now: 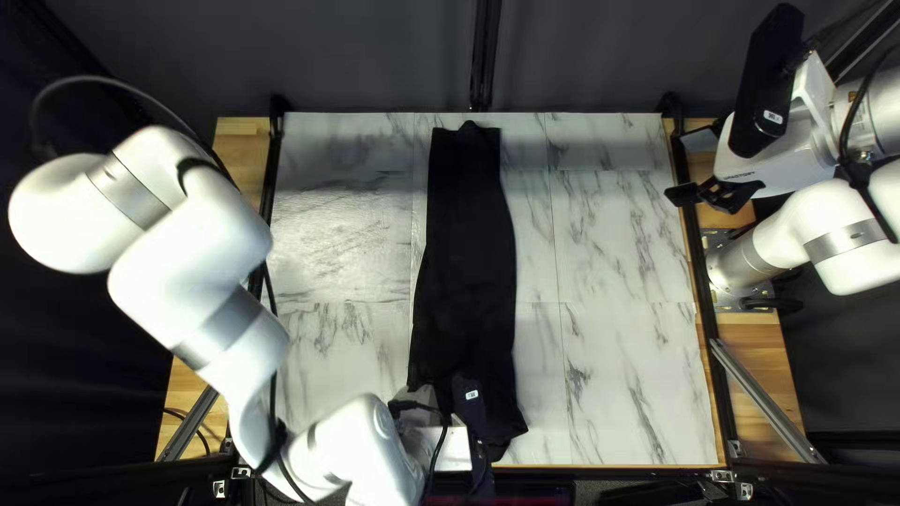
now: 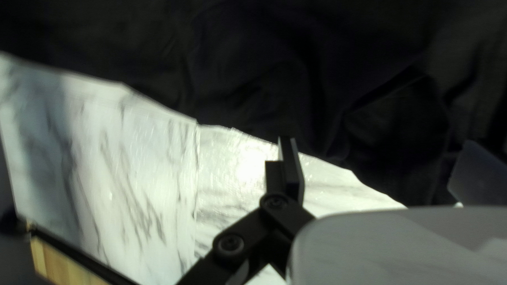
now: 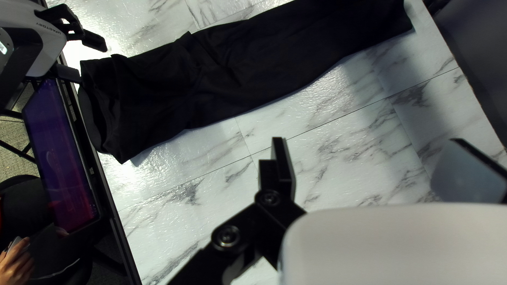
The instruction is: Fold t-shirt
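Top left view: the black t-shirt [image 1: 466, 253] lies in a long, narrow strip on the marble-patterned tabletop [image 1: 619, 281], running from the far edge to the near edge, a little left of the middle. Its far end is narrow, with a small bump at the edge; its near end is wider and rumpled. My left arm [image 1: 220, 323] bends round the near left corner of the tabletop, bringing the left gripper [image 1: 418, 407] to the left side of the shirt's near end. My right arm [image 1: 839, 225] is folded at the right edge, and the right gripper [image 1: 679, 166] hangs over that edge toward the far right corner, well apart from the shirt.

In the left wrist view the jaws stand wide open, with dark, creased cloth ahead. One finger's tip overlaps the cloth's border; I cannot tell whether it touches.

In the right wrist view the jaws are also spread wide, gripping nothing, with marble pattern between them. Ahead, the shirt has loose, layered folds at its near end, and the left gripper is just beside that end. Beyond the near edge are a screen [image 3: 60, 158] and a person's hand [image 3: 17, 264] at a small, partly seen grey object.
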Available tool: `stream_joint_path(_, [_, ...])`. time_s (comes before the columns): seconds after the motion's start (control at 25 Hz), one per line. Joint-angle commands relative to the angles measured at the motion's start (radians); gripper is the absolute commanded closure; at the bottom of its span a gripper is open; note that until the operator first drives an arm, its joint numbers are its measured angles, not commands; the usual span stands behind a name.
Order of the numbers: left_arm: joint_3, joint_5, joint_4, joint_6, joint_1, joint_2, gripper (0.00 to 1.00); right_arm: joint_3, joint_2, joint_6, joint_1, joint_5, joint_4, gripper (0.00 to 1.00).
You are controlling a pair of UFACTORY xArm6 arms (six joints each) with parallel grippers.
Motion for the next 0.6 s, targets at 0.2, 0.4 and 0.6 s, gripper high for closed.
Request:
stream_joint_path(0.2, [0.086,-0.076,-0.003,-0.057,0.021,-0.044,0.0,0.0,0.0,0.0,0.0,0.0,0.0,0.0])
stream_joint_path(0.4, [0.048,-0.068,-0.027,-0.057,0.018,-0.022,0.0,0.0,0.0,0.0,0.0,0.0,0.0,0.0])
stream_joint_path(0.6, [0.048,-0.088,-0.035,-0.088,0.018,0.0,0.0,0.0,0.0,0.0,0.0,0.0,0.0,0.0])
